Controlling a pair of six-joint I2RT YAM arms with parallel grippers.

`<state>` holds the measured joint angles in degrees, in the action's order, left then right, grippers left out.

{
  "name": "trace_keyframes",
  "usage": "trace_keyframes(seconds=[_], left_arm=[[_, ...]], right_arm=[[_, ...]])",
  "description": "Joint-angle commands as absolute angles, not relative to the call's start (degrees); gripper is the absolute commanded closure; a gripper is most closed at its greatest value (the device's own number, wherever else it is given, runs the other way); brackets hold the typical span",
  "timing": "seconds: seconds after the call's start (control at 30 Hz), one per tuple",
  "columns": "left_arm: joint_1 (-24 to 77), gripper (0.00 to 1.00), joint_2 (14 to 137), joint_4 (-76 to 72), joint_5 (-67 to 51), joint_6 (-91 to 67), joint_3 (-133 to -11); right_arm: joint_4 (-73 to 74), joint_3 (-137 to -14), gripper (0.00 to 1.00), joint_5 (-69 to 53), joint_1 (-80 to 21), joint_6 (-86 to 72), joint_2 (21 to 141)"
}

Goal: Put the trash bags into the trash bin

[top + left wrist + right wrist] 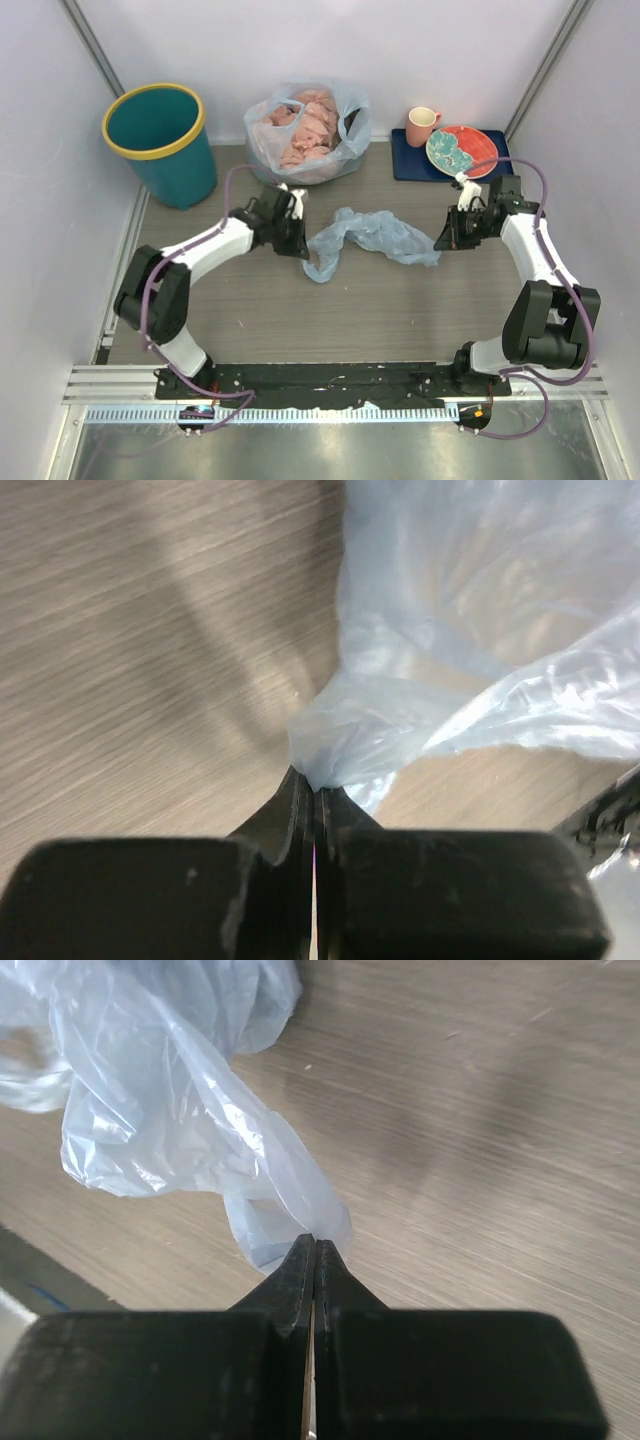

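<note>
The light-blue trash bag (375,237) lies crumpled in the middle of the desk (350,320), strung between the two arms. The left fingers (290,815) are pressed together on a bunched corner of the film. In the left wrist view the plastic balloons out from just past their tips. The right fingers (292,1280) are likewise clamped on a thin twisted end of the same bag, and the rest spreads away over the wood grain. From above, a loose tail of film curls toward the near edge beside the left fingers. Whether the bag's middle rests on the desk or hangs just above it cannot be told.

The trash bin (185,175) stands upright in the far left corner, well apart from the bag. A clear bag of pink lumps (305,130) sits just right of it against the back wall. Further right, a pink mug (421,125) and a patterned plate (462,150) sit on a dark blue mat (408,166).
</note>
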<state>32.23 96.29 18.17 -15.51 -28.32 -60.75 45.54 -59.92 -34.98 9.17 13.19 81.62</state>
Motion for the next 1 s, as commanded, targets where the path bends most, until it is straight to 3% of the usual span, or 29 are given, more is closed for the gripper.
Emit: trace_keyframes(seconds=[0.0, 0.2, 0.23, 0.27, 0.33, 0.37, 0.4, 0.53, 0.57, 0.7, 0.97], left_arm=[[31.0, 1.00, 90.8, 47.0, -21.2, -2.4, -72.6], [30.9, 1.00, 95.8, 65.1, -25.3, 14.1, -86.9], [30.9, 1.00, 97.6, 66.9, -28.4, 17.1, -88.9], [31.0, 1.00, 98.6, 70.9, -30.0, 17.9, -93.1], [30.9, 1.00, 101.0, 73.7, -34.3, 19.2, -96.7], [31.0, 1.00, 101.4, 75.7, -35.8, 20.2, -99.1], [30.9, 1.00, 101.6, 76.0, -36.9, 20.1, -99.9], [30.9, 1.00, 102.5, 78.6, -42.9, 20.8, -103.4], [31.0, 1.00, 102.7, 79.2, -44.5, 20.9, -103.8], [30.9, 1.00, 101.4, 79.2, -47.3, 22.6, -103.4], [30.5, 1.00, 97.3, 80.9, -50.4, 28.3, -102.4]], right_arm=[[47.0, -65.6, 0.99, -28.4, 9.8, 20.1, 78.9], [49.1, -71.3, 0.99, -26.3, 8.2, 29.1, 81.2], [49.7, -71.8, 0.93, -26.5, 8.0, 30.8, 81.1], [51.3, -72.5, 0.70, -29.2, 8.0, 32.7, 80.9], [52.0, -74.9, 0.38, -32.2, 7.9, 35.6, 79.2], [51.2, -75.4, 0.17, -37.2, 8.0, 36.2, 78.4], [50.0, -75.4, 0.11, -39.5, 7.9, 36.4, 77.4], [41.0, -73.1, 0.07, -42.4, 0.4, 33.7, 74.0], [38.3, -72.6, 0.07, -42.2, -5.5, 32.6, 73.4], [21.1, -62.4, 0.06, -41.4, -14.7, 24.4, 71.6], [3.4, -57.7, 0.07, -40.5, -21.6, 21.6, 80.9]])
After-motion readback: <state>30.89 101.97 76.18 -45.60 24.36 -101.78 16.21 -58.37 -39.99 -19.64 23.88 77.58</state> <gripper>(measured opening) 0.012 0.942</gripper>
